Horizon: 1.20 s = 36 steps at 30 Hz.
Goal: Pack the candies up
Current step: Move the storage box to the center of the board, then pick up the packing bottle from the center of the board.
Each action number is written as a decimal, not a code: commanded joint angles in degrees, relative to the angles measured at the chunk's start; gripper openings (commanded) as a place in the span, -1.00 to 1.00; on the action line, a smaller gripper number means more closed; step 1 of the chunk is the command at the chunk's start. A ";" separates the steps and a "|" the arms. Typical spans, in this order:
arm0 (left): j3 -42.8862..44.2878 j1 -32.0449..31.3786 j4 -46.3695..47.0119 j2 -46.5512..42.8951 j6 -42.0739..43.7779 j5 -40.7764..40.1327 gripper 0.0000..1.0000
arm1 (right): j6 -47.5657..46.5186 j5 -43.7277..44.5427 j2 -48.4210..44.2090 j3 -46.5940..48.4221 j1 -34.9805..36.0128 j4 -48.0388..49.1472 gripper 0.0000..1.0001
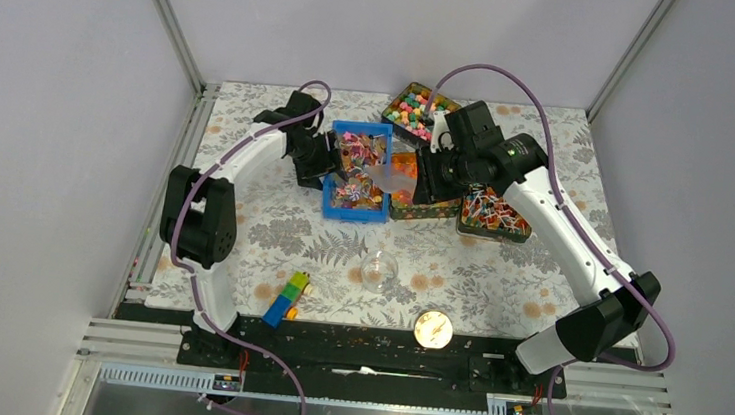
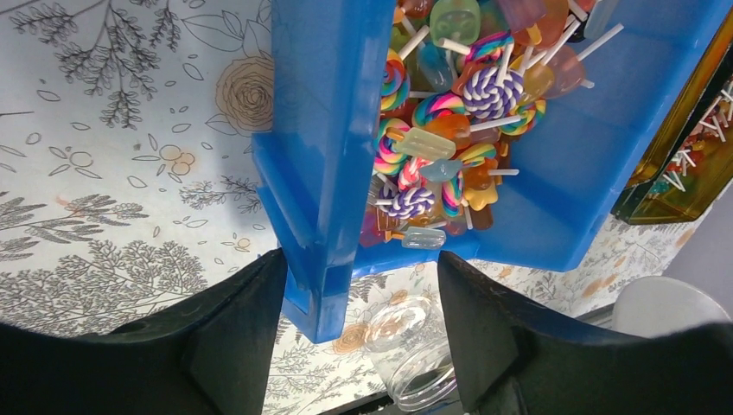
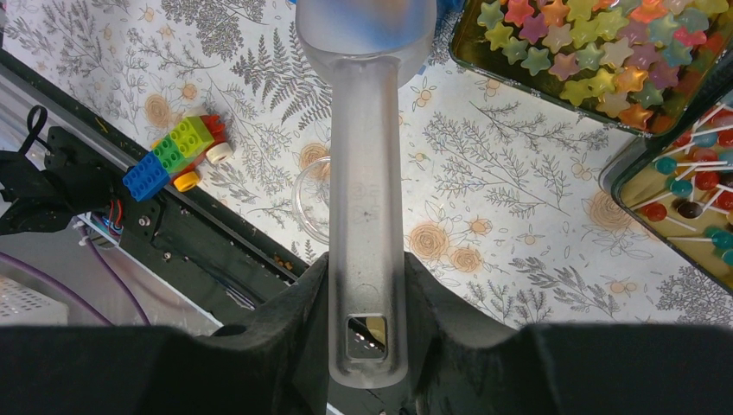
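Note:
The candies [image 2: 441,147], swirl lollipops and small sweets on sticks, lie heaped in a blue bin [image 1: 330,196] at the back middle of the table. My left gripper [image 1: 325,164] is at the bin's left side, open. In the left wrist view its jaws [image 2: 361,268] straddle a corner of the bin wall [image 2: 324,173]; the left finger is against it and there is a gap on the right. My right gripper [image 1: 429,178] is shut on the handle of a frosted plastic scoop [image 3: 365,173]. The scoop's bowl [image 1: 389,177] hangs at the bin's right edge.
A tin of chunky coloured sweets [image 1: 417,107] stands behind the bin. An orange tin [image 1: 414,204] and a tin of stick sweets [image 1: 491,213] are to its right. Nearer me are a clear jar [image 1: 379,269], a stack of toy bricks [image 1: 285,299] and a round yellow disc [image 1: 432,329].

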 commanded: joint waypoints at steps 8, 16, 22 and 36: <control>-4.70 -3.42 11.35 -1.02 -6.13 12.84 0.27 | -3.18 -1.37 3.01 5.89 -0.49 -0.15 -1.00; -4.92 -4.35 7.42 -2.73 -3.64 9.30 0.29 | -2.93 1.80 3.83 6.75 -1.20 -0.19 -1.00; -9.31 -5.30 3.81 -7.91 0.44 9.03 0.30 | -2.82 2.55 3.72 6.51 -2.52 -0.98 -1.00; -14.13 -16.17 1.08 -11.17 7.59 12.60 0.19 | 0.50 4.26 2.71 2.60 -7.52 -1.05 -1.00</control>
